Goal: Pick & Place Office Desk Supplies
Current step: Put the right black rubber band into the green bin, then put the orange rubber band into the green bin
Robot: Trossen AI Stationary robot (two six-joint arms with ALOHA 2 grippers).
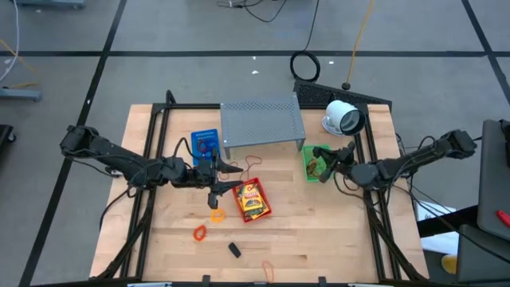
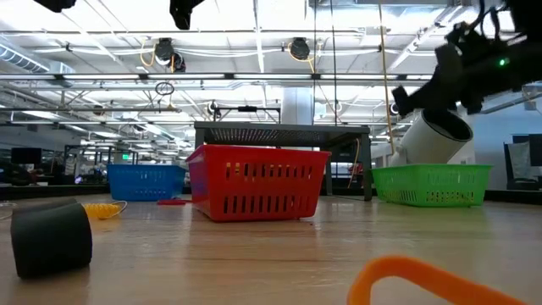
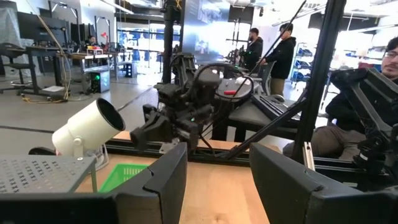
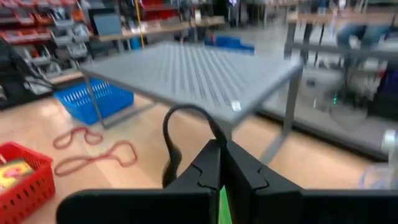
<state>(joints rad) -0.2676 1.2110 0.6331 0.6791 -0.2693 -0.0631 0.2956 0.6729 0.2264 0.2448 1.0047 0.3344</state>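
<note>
Yellow packets in red basket at table centre; orange rubber band loose nearer. Left gripper above the basket's left edge, fingers apart, empty. Right gripper over green basket, fingers together.

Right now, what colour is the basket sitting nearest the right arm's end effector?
Green. The basket shows best in the low view, to the right of the red basket.

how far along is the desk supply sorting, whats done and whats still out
Partly done: the red basket holds yellow packets and the green basket has items in it. In hand: a black band; the left gripper hangs open by the blue basket, and the right gripper is shut over the green one. Left: an orange band, a black clip and red bands on the table.
</note>
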